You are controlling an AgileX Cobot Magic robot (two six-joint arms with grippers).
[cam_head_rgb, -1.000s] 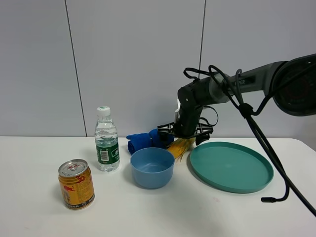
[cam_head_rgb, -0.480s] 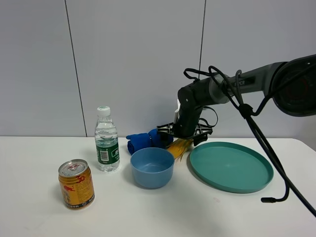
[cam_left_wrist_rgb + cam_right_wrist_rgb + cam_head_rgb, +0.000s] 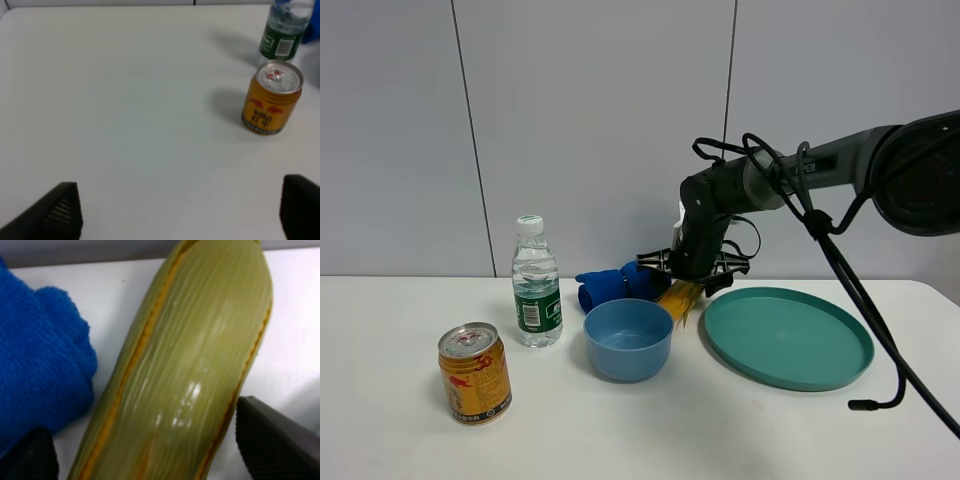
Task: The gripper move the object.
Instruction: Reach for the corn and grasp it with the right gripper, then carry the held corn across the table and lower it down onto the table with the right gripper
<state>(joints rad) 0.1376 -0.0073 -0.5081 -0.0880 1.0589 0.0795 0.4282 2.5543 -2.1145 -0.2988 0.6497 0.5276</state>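
Note:
The ear of corn (image 3: 678, 297) lies on the white table between the blue bowl (image 3: 628, 340) and the teal plate (image 3: 788, 335). Its green-yellow husk fills the right wrist view (image 3: 190, 365). My right gripper (image 3: 688, 272) is low over it, with one black finger on each side of it in the right wrist view (image 3: 150, 455). One finger (image 3: 275, 440) touches the husk and the other (image 3: 27, 455) stands a little off it. My left gripper (image 3: 177, 215) is open and empty above bare table, and does not show in the exterior view.
A rolled blue cloth (image 3: 610, 285) lies against the corn's left side and also shows in the right wrist view (image 3: 40, 365). A water bottle (image 3: 536, 285) and a gold can (image 3: 474, 373) stand at the left. A black cable (image 3: 880, 340) hangs over the plate's right edge.
The right gripper's finger on the plate side has moved inwards toward the corn, and the corn's husk end has shifted slightly left. The rest has not moved.

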